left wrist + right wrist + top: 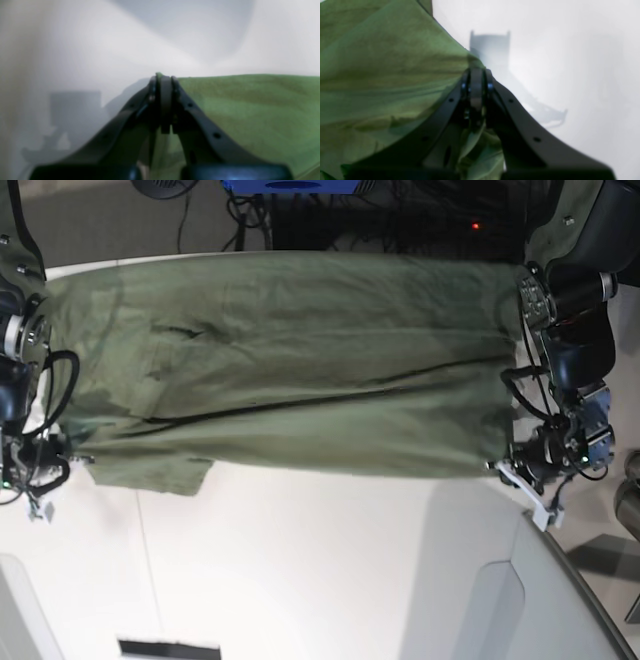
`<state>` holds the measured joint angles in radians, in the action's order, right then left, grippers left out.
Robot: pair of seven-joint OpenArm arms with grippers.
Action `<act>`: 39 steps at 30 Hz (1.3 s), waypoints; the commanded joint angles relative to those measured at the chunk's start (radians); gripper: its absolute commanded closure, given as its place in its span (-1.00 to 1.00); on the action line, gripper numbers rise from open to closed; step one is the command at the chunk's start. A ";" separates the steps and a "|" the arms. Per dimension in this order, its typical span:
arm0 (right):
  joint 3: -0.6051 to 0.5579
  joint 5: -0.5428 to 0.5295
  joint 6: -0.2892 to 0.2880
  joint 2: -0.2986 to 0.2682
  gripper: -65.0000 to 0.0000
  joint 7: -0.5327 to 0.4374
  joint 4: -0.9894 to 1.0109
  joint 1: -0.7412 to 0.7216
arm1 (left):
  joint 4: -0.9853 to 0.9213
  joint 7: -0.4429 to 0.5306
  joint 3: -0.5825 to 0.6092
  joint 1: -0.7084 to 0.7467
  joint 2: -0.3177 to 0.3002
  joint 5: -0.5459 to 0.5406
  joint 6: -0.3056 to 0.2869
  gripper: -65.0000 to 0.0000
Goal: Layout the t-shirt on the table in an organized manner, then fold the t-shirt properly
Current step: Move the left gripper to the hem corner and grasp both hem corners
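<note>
- The plain olive-green short-sleeved cotton t-shirt [290,365] lies across the far part of the table, spread wide from the left side to the right, reaching both arms.
- The cloth looks light, soft and limp; judging by the long creases and the bunched flap at its right end, it will sag and wrinkle wherever it is not kept taut.
- The left gripper [162,77] is clenched on the shirt's edge, a sliver of green showing at the pinched tips.
- The right gripper [477,72] is likewise clamped on cloth, with green fabric gathered below its closed jaws.
- Best holds, as I judge it, are the hems and corners at the two ends, where the grip takes a doubled edge; a pinch mid-panel would only lift a peak.
- The large smooth white tabletop [320,570] is bare on its near half and probably slick, so the shirt should slide easily when dragged.
- A grey angled panel [480,580] sits at the near right.
- Beyond the far edge are dark cables [330,220], a blue object [290,186] and grey floor.
</note>
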<state>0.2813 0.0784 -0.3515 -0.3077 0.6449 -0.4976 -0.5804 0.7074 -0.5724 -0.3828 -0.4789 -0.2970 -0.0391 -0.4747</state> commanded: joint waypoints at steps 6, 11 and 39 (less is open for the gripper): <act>-0.001 -0.001 0.004 -0.018 1.00 -0.023 -0.118 -0.033 | 0.116 -0.038 -0.002 -0.030 -0.015 -0.011 -0.003 1.00; -0.003 -0.001 0.002 -0.018 1.00 -0.023 -0.172 -0.033 | 0.140 -0.038 -0.003 -0.031 -0.015 -0.011 -0.003 1.00; -0.003 0.001 -0.087 0.003 1.00 -0.129 -0.174 0.040 | 0.285 -0.096 -0.005 0.022 -0.015 -0.087 -0.005 1.00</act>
<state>0.2775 0.0849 -0.4385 -0.2874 0.5411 -0.6563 -0.5041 0.9718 -0.6849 -0.3851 -0.4335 -0.2955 -0.1196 -0.4782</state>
